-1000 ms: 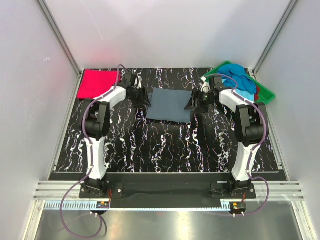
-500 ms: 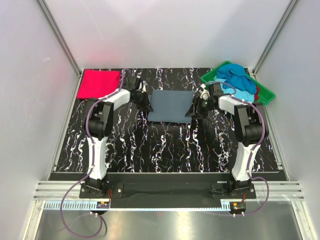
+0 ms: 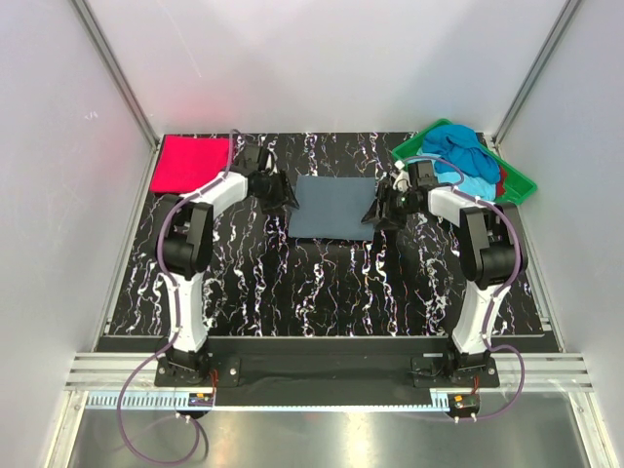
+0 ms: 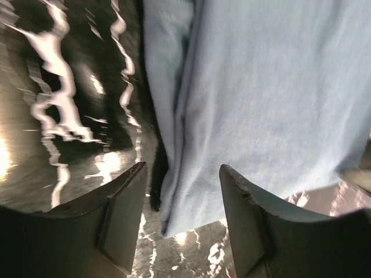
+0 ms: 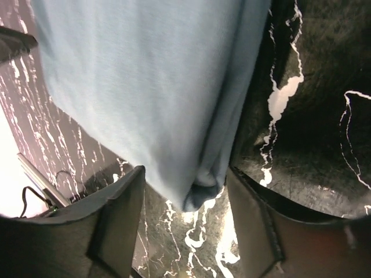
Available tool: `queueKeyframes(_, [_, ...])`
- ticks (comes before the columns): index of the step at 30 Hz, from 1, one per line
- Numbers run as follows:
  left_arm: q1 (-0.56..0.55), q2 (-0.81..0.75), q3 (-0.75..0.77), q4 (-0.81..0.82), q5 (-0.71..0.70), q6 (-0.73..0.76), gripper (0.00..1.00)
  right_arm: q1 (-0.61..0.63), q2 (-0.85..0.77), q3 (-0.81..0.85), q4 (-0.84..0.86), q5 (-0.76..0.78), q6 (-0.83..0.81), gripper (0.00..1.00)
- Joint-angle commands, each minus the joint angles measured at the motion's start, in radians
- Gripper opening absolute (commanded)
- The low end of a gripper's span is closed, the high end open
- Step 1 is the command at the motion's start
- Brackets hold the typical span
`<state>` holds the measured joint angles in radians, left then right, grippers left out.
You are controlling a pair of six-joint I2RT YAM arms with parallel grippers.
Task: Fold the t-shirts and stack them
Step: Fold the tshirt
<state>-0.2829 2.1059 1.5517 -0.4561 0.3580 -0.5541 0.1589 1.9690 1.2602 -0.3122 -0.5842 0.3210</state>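
Observation:
A slate grey-blue t-shirt (image 3: 331, 206) lies folded into a rectangle at the middle back of the table. My left gripper (image 3: 286, 202) is open at its left edge; the left wrist view shows the cloth (image 4: 261, 98) corner between the spread jaws (image 4: 181, 194). My right gripper (image 3: 376, 214) is open at its right edge, the cloth (image 5: 145, 87) corner between its jaws (image 5: 185, 200). A bright red-pink t-shirt (image 3: 191, 162) lies folded at the back left. Turquoise (image 3: 468, 166), dark blue (image 3: 450, 141) and red (image 3: 501, 178) t-shirts are heaped in the tray.
A green plastic tray (image 3: 517, 180) stands at the back right corner. The table is black with white marbling (image 3: 322, 283). White walls enclose the left, back and right sides.
Both grippers have barely moved along the grey-blue shirt's side edges. The shirt now lies a little flatter and squarer.

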Motion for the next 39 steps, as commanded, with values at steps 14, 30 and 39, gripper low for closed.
queueKeyframes(14, [-0.018,0.147,0.249,0.007,-0.165,0.054,0.59,0.001,-0.032,0.096,0.013,0.066,0.003,0.69])
queueKeyframes(30, [-0.022,0.218,0.314,0.182,0.218,0.024,0.23,-0.002,0.060,0.154,0.024,0.127,-0.037,0.73])
queueKeyframes(39, [0.090,0.273,0.206,0.347,0.374,-0.184,0.00,-0.036,0.082,0.151,0.019,0.031,-0.049,0.71])
